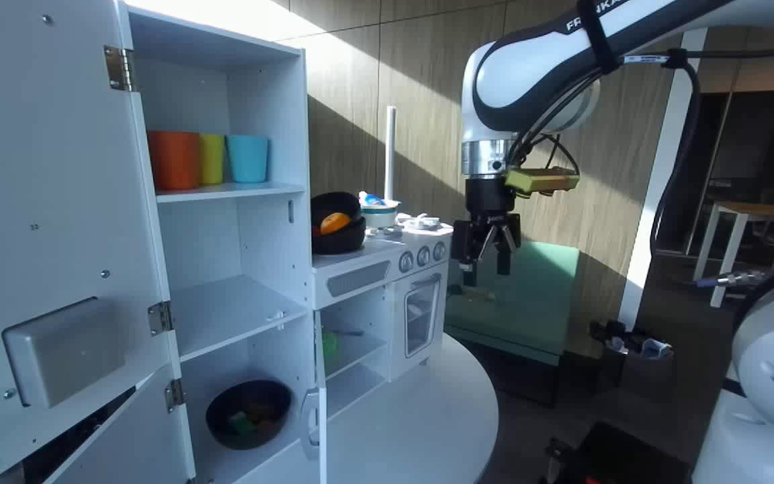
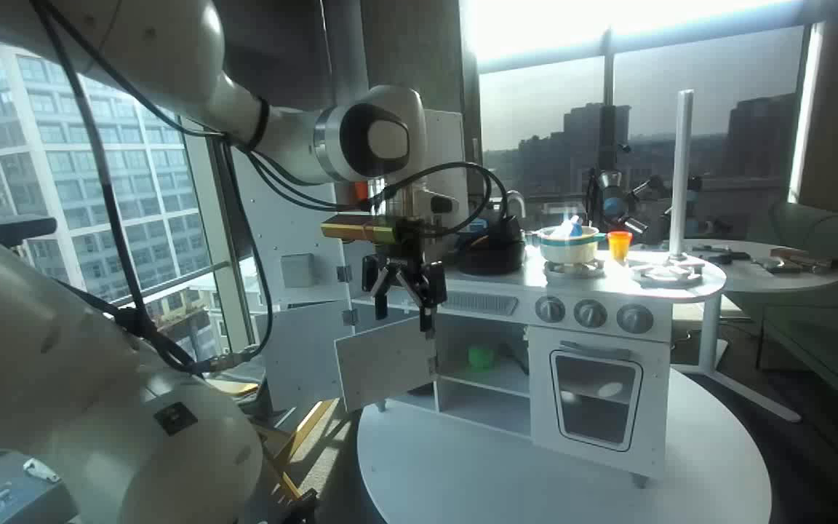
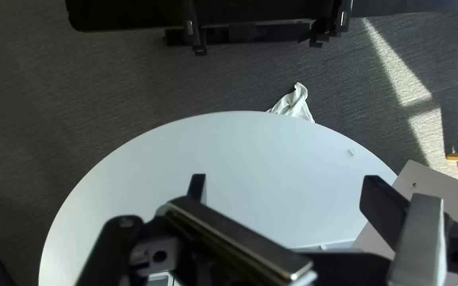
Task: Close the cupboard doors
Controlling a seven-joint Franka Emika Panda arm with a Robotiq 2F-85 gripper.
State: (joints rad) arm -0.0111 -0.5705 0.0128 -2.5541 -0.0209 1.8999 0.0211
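Note:
The tall white cupboard [image 1: 299, 134] has its upper door [image 1: 58, 202] and lower door [image 1: 125, 430] swung open; these doors also show in an exterior view, upper [image 2: 266, 233] and lower [image 2: 299, 360]. The small door [image 2: 386, 364] of the stove unit's low cupboard stands open; it shows nearly edge-on [image 1: 322, 417] with its grey handle. My gripper [image 1: 486, 269] is open and empty, pointing down in the air, in front of the stove unit [image 2: 597, 407] and above the small door's level [image 2: 404, 316]. In the wrist view its fingers [image 3: 284, 184] are wide apart. A pale panel [image 3: 443, 190] lies beyond the right finger.
A round white table [image 3: 245, 151] bears the units. Black pans [image 1: 338, 222], a white pot [image 2: 568, 244] and an orange cup [image 2: 618, 246] stand on the stove top. Coloured cups [image 1: 175, 160] and a black bowl [image 1: 249, 413] sit inside the tall cupboard. A green sofa [image 1: 535, 296] stands behind.

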